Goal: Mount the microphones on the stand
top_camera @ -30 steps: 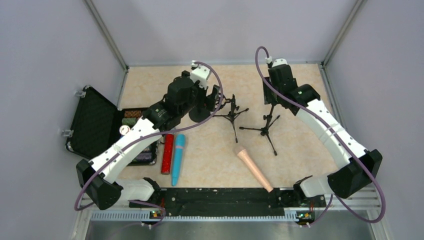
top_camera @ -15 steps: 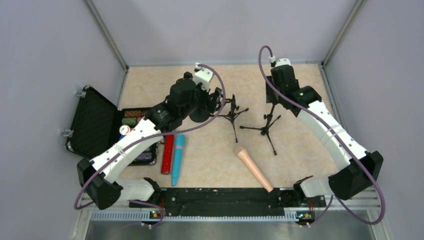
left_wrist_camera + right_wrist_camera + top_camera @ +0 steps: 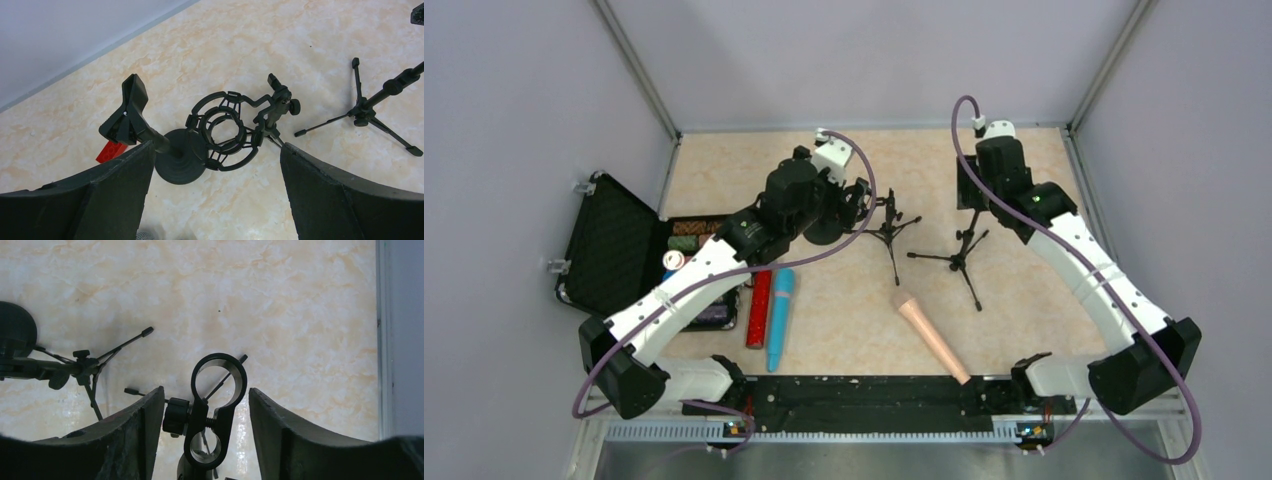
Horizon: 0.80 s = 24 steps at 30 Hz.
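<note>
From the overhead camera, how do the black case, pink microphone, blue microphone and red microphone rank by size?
1. black case
2. pink microphone and blue microphone, too alike to separate
3. red microphone, which looks shortest

Left edge: black case (image 3: 609,245), lid open, foam-lined; inside, small rolls (image 3: 687,235) and a white round item (image 3: 673,260); on the beige marbled tabletop (image 3: 844,330), a small red block (image 3: 109,151); near edge: black strip (image 3: 874,390); around: grey walls (image 3: 874,50).

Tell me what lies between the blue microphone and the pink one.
Only bare tabletop separates the blue microphone from the pink microphone, as the top view shows.
</note>
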### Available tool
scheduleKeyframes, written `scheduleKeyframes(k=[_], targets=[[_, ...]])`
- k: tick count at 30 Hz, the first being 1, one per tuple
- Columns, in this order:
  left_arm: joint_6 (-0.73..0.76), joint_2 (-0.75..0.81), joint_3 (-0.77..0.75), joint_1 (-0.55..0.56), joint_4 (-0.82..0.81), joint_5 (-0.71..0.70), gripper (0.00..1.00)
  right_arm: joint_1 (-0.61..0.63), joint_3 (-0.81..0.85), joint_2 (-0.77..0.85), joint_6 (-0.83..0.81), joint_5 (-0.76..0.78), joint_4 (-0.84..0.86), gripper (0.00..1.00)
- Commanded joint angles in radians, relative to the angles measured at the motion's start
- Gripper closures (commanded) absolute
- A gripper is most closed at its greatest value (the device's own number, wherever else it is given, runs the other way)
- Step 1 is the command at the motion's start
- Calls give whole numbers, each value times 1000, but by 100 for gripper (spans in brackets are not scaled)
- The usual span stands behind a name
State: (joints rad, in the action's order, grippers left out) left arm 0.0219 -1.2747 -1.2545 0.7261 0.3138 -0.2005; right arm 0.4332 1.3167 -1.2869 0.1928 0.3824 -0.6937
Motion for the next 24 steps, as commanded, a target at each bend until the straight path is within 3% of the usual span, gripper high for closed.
scheduleKeyframes(k=[1,4,7,13,24], targets=[[7,-3,1,6,-57,-17,1,-6,3,30,-8,-21,43,32],[5,-2,1,8,-58,-13,1,-5,2,40,-7,-29,50,14],[6,-1,1,7,-59,-17,1,-7,0,57,-6,-32,58,5],[6,-7,3,9,-59,-11,1,-7,4,116,-6,-71,75,1],[12,-13,3,18,-58,-21,1,-7,-24,274,-17,-90,183,3]])
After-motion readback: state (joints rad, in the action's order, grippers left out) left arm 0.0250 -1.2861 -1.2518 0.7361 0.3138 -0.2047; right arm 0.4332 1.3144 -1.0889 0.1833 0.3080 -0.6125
